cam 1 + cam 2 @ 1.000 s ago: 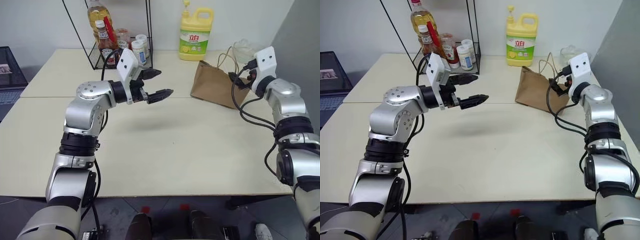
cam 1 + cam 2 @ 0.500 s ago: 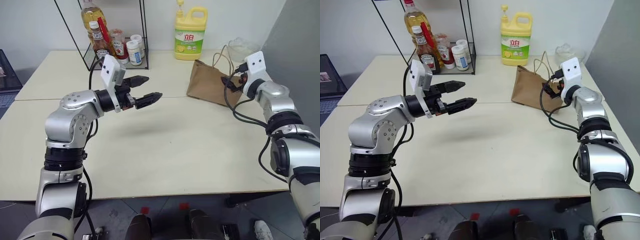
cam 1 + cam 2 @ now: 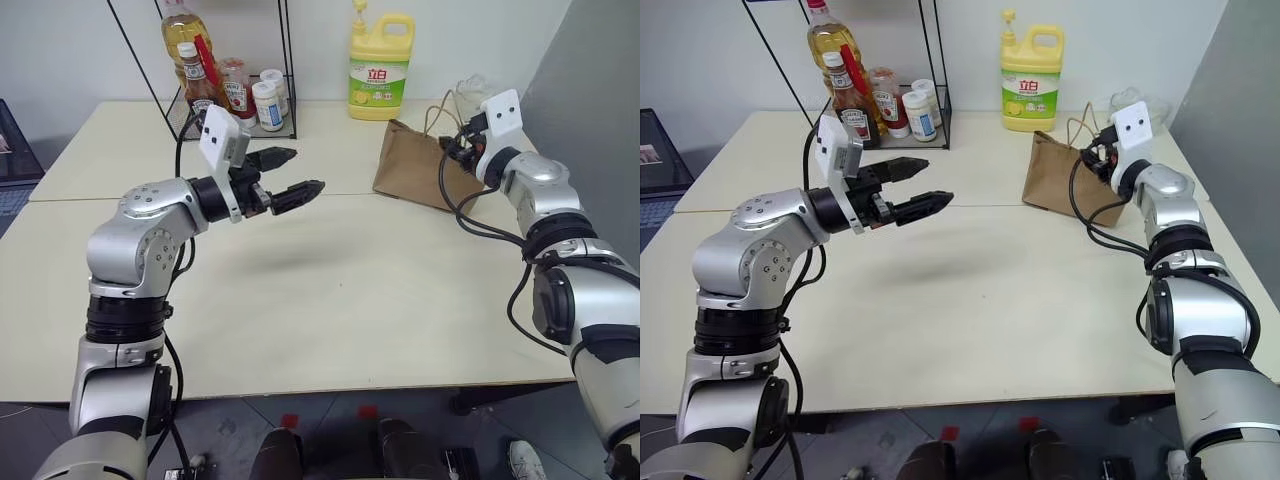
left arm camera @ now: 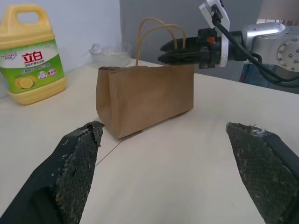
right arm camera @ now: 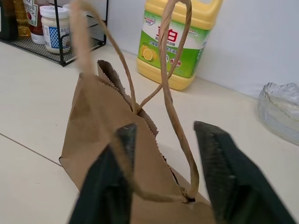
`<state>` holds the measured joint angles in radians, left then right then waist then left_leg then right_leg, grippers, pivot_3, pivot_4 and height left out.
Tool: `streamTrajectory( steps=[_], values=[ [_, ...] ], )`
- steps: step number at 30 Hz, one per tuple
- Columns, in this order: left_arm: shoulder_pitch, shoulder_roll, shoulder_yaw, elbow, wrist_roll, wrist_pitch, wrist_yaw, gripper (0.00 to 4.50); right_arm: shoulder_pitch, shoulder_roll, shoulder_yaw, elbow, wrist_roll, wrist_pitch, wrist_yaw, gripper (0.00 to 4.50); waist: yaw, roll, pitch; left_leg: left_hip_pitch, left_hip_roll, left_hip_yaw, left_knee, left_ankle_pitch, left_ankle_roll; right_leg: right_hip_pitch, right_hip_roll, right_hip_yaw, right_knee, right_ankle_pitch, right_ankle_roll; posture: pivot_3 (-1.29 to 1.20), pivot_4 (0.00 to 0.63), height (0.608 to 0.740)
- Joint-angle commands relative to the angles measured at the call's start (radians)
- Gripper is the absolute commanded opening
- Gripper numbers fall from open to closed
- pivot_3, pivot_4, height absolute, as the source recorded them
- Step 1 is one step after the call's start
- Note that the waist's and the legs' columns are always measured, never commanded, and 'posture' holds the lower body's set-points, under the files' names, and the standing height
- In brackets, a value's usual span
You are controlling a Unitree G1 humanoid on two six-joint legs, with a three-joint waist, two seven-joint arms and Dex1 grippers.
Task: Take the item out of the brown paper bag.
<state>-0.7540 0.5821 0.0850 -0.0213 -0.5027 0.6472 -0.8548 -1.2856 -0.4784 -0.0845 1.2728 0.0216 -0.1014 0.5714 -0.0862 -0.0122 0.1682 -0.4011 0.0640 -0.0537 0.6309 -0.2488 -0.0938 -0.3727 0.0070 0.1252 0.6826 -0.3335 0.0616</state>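
Desk first: a broad pale top carrying the brown paper bag near its far right edge, just in front of the yellow detergent jug. We judge the bag light and soft; thin kraft paper will crumple and slide if pushed, so we would take it by a loop handle or the top rim. It stands upright, creased along its sides, mouth nearly pinched flat, two tan handles rising above. The item we cannot see; we take it to be inside.

At the bag's top, the right gripper has its jaws partly apart, straddling one handle near its root; whether they pinch it, we cannot tell. The left gripper hangs over the desk middle, well apart from the bag, jaws wide and empty.
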Motion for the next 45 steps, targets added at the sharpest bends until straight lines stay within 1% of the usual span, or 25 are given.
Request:
streamTrajectory(
  steps=[1,3,8,12,16,22,29,36,42,45],
  values=[
    [-0.007,0.012,0.023,-0.032,-0.006,-0.013,0.010,4.50,-0.042,-0.007,-0.019,-0.007,0.002,-0.026,0.007,0.66,0.000,0.000,0.000,0.000,0.000,0.000,0.000,0.000,0.000,0.000,0.000,0.000,0.000,0.000,0.000,0.00,0.150,0.740],
    [-0.006,0.015,0.025,-0.030,-0.006,-0.013,0.013,4.50,-0.046,-0.007,-0.015,-0.007,-0.004,-0.032,0.009,0.05,0.000,0.000,0.000,0.000,0.000,0.000,0.000,0.000,0.000,0.000,0.000,0.000,0.000,0.000,0.000,0.00,0.150,0.740],
    [0.005,0.021,0.025,-0.031,-0.006,-0.015,0.018,4.50,-0.068,-0.008,0.000,-0.003,-0.026,-0.047,0.004,0.05,-0.001,0.000,0.000,0.000,0.000,0.000,0.000,0.000,0.000,0.000,0.000,0.000,0.000,0.000,0.000,0.00,0.150,0.740],
    [0.009,0.028,0.031,-0.030,-0.005,-0.016,0.023,4.50,-0.091,-0.011,0.056,-0.001,-0.098,-0.105,-0.013,0.05,-0.002,0.000,0.000,0.000,0.000,0.000,0.000,0.000,0.000,0.000,0.000,0.000,0.000,0.000,0.000,0.00,0.150,0.740],
    [0.019,0.045,0.044,-0.025,-0.005,-0.017,0.025,4.50,-0.127,-0.002,0.073,0.005,-0.128,-0.144,-0.023,0.05,-0.003,0.001,0.001,0.000,0.000,0.000,0.000,0.000,0.000,-0.001,0.000,0.000,0.000,0.000,0.000,0.00,0.150,0.740],
    [0.047,0.055,0.054,-0.051,-0.011,-0.011,0.033,4.50,-0.173,0.022,0.069,0.014,-0.131,-0.165,-0.035,0.05,-0.006,0.002,0.001,0.000,0.000,0.000,0.000,0.000,0.000,-0.001,0.000,0.000,0.001,0.000,0.000,0.00,0.150,0.740],
    [0.078,0.064,0.071,-0.081,-0.022,0.004,0.050,4.50,-0.200,0.060,0.071,0.009,-0.126,-0.188,-0.017,0.05,-0.008,0.002,0.001,0.000,0.000,0.000,0.000,0.000,0.000,-0.001,-0.001,-0.001,0.002,0.000,0.000,0.00,0.150,0.740],
    [0.187,0.081,0.146,-0.164,-0.056,0.051,0.097,4.50,-0.221,0.137,0.080,-0.001,-0.123,-0.239,0.024,0.05,-0.023,0.002,0.001,0.000,0.000,0.000,0.000,0.000,0.000,-0.003,-0.001,-0.001,0.008,0.000,0.000,0.00,0.150,0.740],
    [0.293,0.076,0.219,-0.268,-0.097,0.101,0.168,4.50,-0.233,0.206,0.063,0.001,-0.102,-0.246,0.036,0.05,-0.025,0.002,0.001,0.000,0.000,-0.001,0.002,0.000,0.000,-0.003,-0.001,-0.001,0.010,0.000,0.000,0.00,0.150,0.740],
    [0.366,0.086,0.274,-0.331,-0.128,0.136,0.203,4.50,-0.246,0.258,0.049,0.003,-0.083,-0.233,0.036,0.05,-0.028,0.002,0.002,0.001,0.000,-0.001,0.004,0.000,0.000,-0.003,-0.001,-0.002,0.013,0.000,0.000,0.00,0.150,0.740]
  ],
)
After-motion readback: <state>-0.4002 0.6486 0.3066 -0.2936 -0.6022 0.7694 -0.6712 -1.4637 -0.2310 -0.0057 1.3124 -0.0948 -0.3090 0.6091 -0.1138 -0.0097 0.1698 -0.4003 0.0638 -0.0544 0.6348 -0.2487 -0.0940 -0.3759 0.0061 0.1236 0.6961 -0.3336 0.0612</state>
